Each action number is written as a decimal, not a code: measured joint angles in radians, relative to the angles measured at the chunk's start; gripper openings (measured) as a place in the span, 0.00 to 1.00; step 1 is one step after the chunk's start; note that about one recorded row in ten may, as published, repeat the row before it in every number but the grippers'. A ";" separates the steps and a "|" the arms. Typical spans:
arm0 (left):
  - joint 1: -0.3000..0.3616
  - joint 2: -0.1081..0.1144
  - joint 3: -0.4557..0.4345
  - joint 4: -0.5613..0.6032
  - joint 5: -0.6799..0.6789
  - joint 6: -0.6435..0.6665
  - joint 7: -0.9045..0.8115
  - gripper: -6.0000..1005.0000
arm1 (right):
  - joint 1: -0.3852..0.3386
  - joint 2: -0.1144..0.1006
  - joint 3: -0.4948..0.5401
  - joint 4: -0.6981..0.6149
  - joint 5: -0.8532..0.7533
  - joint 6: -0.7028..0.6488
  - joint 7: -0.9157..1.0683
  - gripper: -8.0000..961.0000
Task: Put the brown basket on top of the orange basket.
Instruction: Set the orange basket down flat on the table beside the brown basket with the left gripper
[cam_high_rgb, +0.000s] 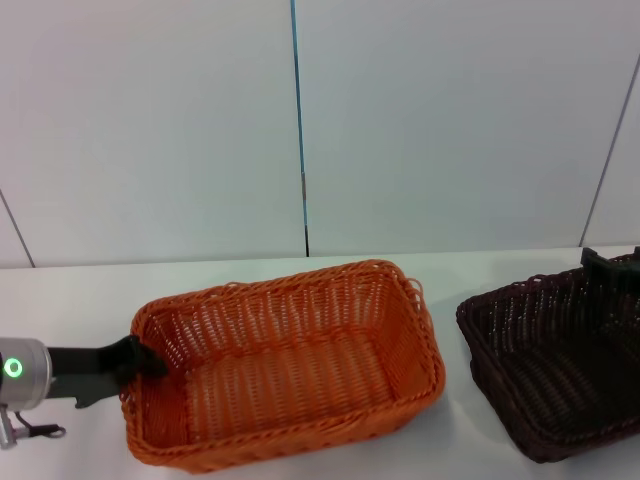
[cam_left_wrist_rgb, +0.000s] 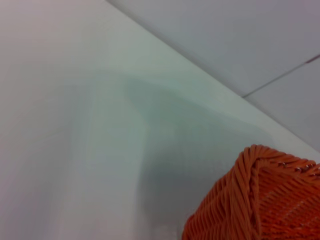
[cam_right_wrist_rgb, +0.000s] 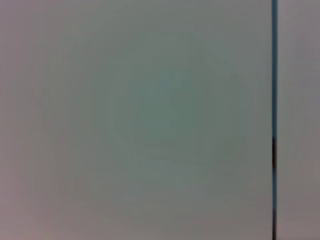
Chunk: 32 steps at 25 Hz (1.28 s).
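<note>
Resting on white table (cam_high_rgb: 300, 268): orange basket (cam_high_rgb: 285, 375) centre, brown basket (cam_high_rgb: 560, 370) well right, apart. Left gripper (cam_high_rgb: 150, 360) at orange rim, right gripper (cam_high_rgb: 605, 268) at brown far rim; finger state: cannot tell. Risk: one-sided rim hold tilts brown basket, snags orange rim

White table (cam_high_rgb: 300, 268), pale panelled wall (cam_high_rgb: 150, 120), blue seam (cam_high_rgb: 297, 100)
</note>
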 joint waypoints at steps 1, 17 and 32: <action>0.002 -0.003 0.000 -0.015 0.000 -0.022 0.001 0.16 | 0.000 0.000 0.000 -0.001 -0.001 0.001 0.000 0.79; 0.015 -0.011 0.009 -0.056 0.005 -0.075 0.027 0.16 | -0.002 0.000 0.007 -0.004 -0.002 0.005 0.000 0.78; 0.017 -0.008 0.004 -0.061 0.000 -0.014 0.041 0.16 | -0.007 0.000 0.008 -0.007 -0.002 0.018 0.000 0.78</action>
